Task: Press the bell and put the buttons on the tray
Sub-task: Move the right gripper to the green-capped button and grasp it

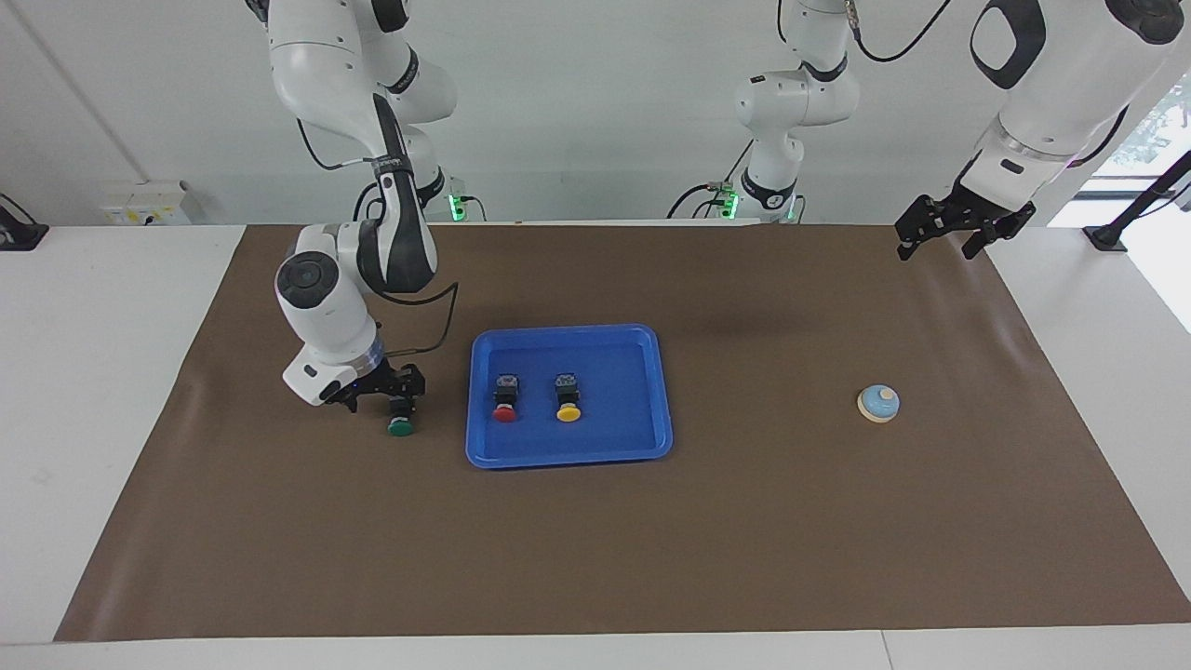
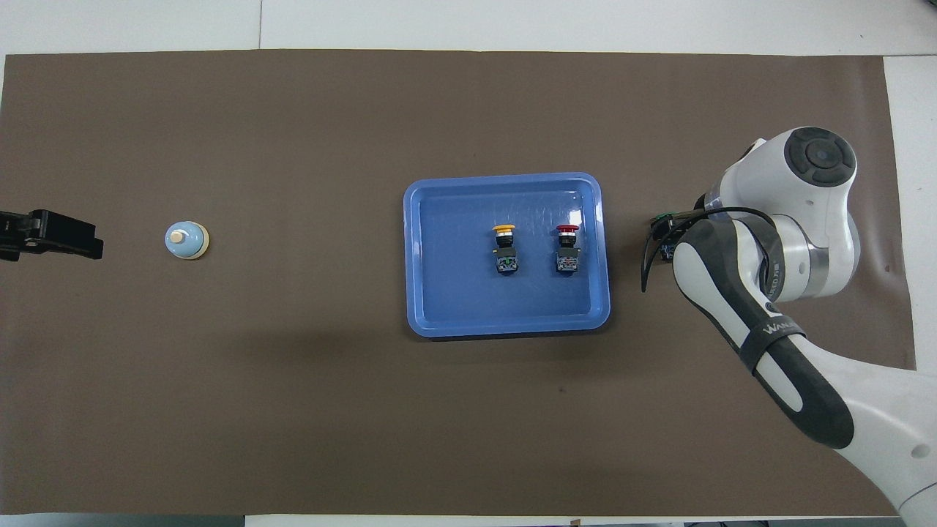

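The blue tray (image 1: 569, 452) (image 2: 505, 178) lies mid-table. In it rest a red button (image 1: 504, 405) (image 2: 567, 249) and a yellow button (image 1: 568, 402) (image 2: 505, 249), both on their sides. The green button (image 1: 400, 422) (image 2: 665, 219) lies on the brown mat beside the tray, toward the right arm's end. My right gripper (image 1: 381, 393) is open and low at this button's black body; I cannot tell whether it touches. In the overhead view the right arm covers it. The bell (image 1: 878, 403) (image 2: 187, 240) stands toward the left arm's end. My left gripper (image 1: 963, 228) (image 2: 44, 234) waits open, raised.
A brown mat (image 1: 651, 540) covers most of the white table. The right arm's cable (image 1: 437, 326) loops above the mat between the gripper and the tray.
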Motion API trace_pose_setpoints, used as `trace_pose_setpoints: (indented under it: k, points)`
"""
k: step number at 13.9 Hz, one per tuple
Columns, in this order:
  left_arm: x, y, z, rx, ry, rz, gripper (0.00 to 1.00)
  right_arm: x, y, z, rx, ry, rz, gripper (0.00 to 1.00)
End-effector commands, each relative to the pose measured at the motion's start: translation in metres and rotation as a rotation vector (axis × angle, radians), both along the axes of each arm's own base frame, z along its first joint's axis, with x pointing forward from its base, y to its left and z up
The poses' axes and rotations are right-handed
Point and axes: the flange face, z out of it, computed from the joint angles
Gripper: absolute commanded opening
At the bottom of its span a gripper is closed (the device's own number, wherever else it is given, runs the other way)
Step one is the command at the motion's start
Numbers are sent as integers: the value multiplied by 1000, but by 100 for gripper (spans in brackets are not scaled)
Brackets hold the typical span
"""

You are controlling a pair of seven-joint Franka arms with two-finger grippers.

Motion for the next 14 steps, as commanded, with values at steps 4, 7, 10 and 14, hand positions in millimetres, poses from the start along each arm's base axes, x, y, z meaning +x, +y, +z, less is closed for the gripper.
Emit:
trace_pose_setpoints:
  k: [4,7,10,14]
  points:
    - [-7,1,4,3,5,9,100,-8,4,-3,-3,-17,76,100]
    - [-7,1,4,3,5,9,100,-13,8,-12,2,-19,81,100]
    - [-7,1,4,3,5,9,100,-19,6,-23,4,-28,84,100]
    - [-7,1,4,3,5,9,100,-21,7,-25,21,-34,64,53]
